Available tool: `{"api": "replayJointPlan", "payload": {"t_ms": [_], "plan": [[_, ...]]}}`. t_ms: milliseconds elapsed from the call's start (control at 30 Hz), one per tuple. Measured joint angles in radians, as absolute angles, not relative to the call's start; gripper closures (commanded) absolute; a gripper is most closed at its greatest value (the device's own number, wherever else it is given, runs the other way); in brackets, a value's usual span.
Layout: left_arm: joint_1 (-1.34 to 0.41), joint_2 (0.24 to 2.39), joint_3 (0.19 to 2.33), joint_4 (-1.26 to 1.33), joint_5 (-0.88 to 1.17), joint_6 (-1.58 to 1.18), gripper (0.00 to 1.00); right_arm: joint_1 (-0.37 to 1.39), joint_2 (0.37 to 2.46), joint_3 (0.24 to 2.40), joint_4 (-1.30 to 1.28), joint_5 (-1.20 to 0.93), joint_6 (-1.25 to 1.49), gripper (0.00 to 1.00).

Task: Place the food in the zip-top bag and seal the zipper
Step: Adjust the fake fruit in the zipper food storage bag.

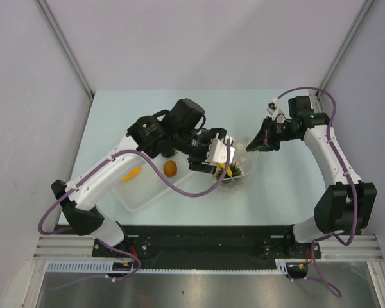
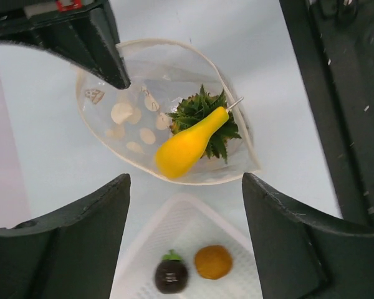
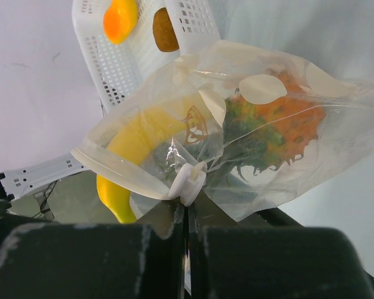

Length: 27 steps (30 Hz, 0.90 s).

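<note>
The zip-top bag [image 1: 239, 168] lies open right of the basket. Inside it are the yellow banana [image 2: 186, 147] and the pineapple [image 3: 280, 124] with its green crown [image 2: 202, 115]. My right gripper [image 3: 188, 205] is shut on the bag's edge, just under the white slider [image 3: 188, 180] of the zipper [image 3: 112, 165], and holds the mouth up. Above the gap between bag and basket hangs my left gripper [image 2: 186, 240], open and holding nothing. A dark brown fruit [image 2: 171, 275] and a round orange piece [image 2: 213, 261] lie in the basket.
The white perforated basket [image 1: 141, 192] stands left of the bag, under my left arm. Another orange piece [image 1: 133, 173] lies at its left end. Grey walls close the table's left, right and far sides.
</note>
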State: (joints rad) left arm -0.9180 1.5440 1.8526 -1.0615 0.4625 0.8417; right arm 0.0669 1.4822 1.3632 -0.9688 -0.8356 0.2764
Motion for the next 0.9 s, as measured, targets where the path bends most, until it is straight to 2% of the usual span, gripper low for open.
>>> {"api": "replayJointPlan", "payload": {"t_ms": [233, 633, 733, 833, 900], "plan": [[-0.937, 1.573, 1.809, -1.068, 0.461, 1.145, 0.28, 0.078, 1.481, 1.365, -0.966, -0.827, 0.268, 1.00], [-0.949, 1.685, 1.809, -1.104, 0.436, 1.359, 0.33, 0.088, 1.477, 1.366, -0.966, -0.817, 0.257, 1.00], [-0.954, 1.717, 1.811, -1.110, 0.422, 1.384, 0.37, 0.095, 1.477, 1.371, -0.966, -0.813, 0.252, 1.00], [-0.962, 1.750, 1.819, -1.121, 0.408, 1.403, 0.46, 0.099, 1.477, 1.378, -0.966, -0.808, 0.250, 1.00], [-0.966, 1.768, 1.827, -1.136, 0.395, 1.419, 0.56, 0.102, 1.477, 1.382, -0.966, -0.804, 0.249, 1.00]]}}
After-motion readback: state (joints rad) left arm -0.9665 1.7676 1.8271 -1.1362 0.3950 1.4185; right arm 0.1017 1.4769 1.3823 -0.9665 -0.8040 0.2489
